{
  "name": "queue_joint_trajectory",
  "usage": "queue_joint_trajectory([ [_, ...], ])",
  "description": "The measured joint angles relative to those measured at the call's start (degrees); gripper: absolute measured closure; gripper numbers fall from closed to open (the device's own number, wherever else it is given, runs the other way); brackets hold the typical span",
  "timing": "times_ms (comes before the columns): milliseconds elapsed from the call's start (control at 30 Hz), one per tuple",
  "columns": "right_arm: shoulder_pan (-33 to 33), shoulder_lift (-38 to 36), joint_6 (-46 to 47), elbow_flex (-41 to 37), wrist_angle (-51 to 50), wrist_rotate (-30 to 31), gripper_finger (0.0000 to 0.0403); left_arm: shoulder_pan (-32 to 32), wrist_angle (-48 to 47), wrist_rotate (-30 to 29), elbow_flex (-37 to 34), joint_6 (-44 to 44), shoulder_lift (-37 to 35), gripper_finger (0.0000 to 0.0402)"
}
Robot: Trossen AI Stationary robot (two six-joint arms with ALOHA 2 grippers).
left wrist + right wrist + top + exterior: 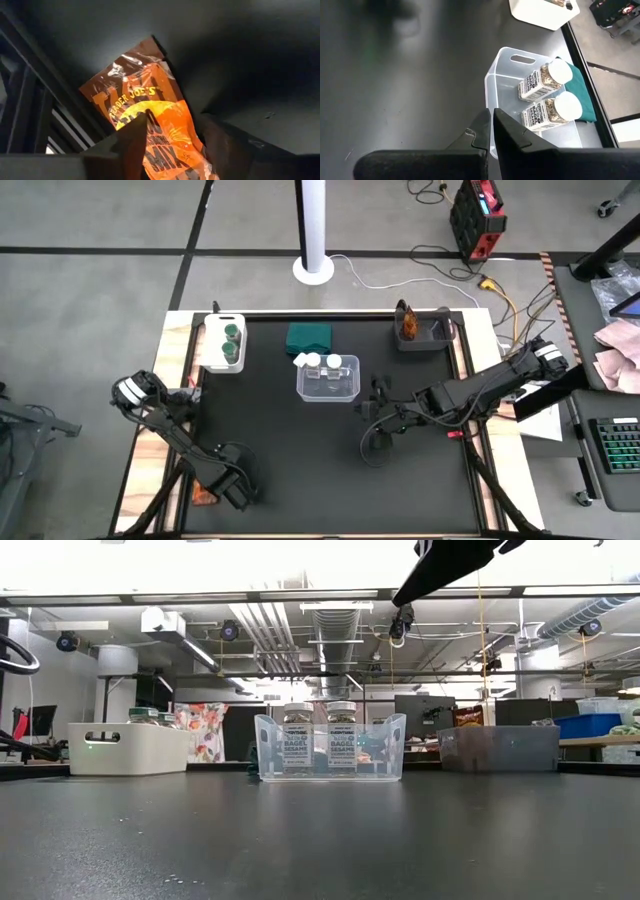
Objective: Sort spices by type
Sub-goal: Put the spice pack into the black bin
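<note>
Gripping the packet (pixel 150 120) at the table's near-left edge is the step judged to be in hand: the left gripper (pixel 172 135) is seen with its fingers set apart on either side of the packet, the film lying between them, though whether it is actually pinched cannot be told. From the clear bin (pixel 328 378) at mid-table, this packet lies well apart, toward the near-left corner, just beside the table (pixel 300 480) edge.

A slip is the main risk: the film is flat and glossy, so a shallow pinch could let it slide out, or it could be pushed off the edge into the frame gap beside it.

Two white-lid jars (pixel 322 362) stand inside the bin; a third could not be confirmed. Green-lid jars (pixel 231 340) sit in the white bin (pixel 212 355) to the clear bin's left, and a second packet (pixel 406 323) stands in the grey tray (pixel 440 335) to its right.

The right gripper (pixel 491 127) hovers just right of the clear bin, fingers closed together and empty; a careless swing there could knock the bin
</note>
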Motion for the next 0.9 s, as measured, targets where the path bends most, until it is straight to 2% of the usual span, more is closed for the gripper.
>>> queue_joint_trajectory([
  [100, 0.0, 0.0, 0.1, -0.3, 0.5, 0.0, 0.0390, 0.0, 0.8, -0.3, -0.1, 0.2, 0.0, 0.0267],
  [267, 0.0, 0.0, 0.7, -0.6, 0.5, 0.0, 0.0390, -0.1, 1.7, -1.4, -0.1, 0.4, -0.1, 0.0376],
  [333, 0.0, 0.0, 0.8, -0.6, 0.5, 0.0, 0.0390, -0.1, 1.7, -1.6, -0.1, 0.8, -0.1, 0.0389],
  [467, 0.0, 0.0, 4.2, -0.6, 0.4, 0.0, 0.0390, -0.3, -1.0, -4.3, 2.2, 4.1, 0.1, 0.0380],
  [633, 0.0, 0.0, 14.1, -0.6, -0.1, -1.4, 0.0390, -0.2, -8.9, -22.7, 11.0, 14.8, 0.2, 0.0396],
  [833, -0.2, 1.6, 26.7, -0.7, 2.6, -5.2, 0.0390, -0.1, -10.7, -49.4, 20.3, 37.0, 0.2, 0.0400],
  [900, -0.2, 2.5, 29.1, -0.7, 3.9, -5.5, 0.0390, 0.5, -11.3, -56.5, 22.2, 43.1, 0.2, 0.0400],
])
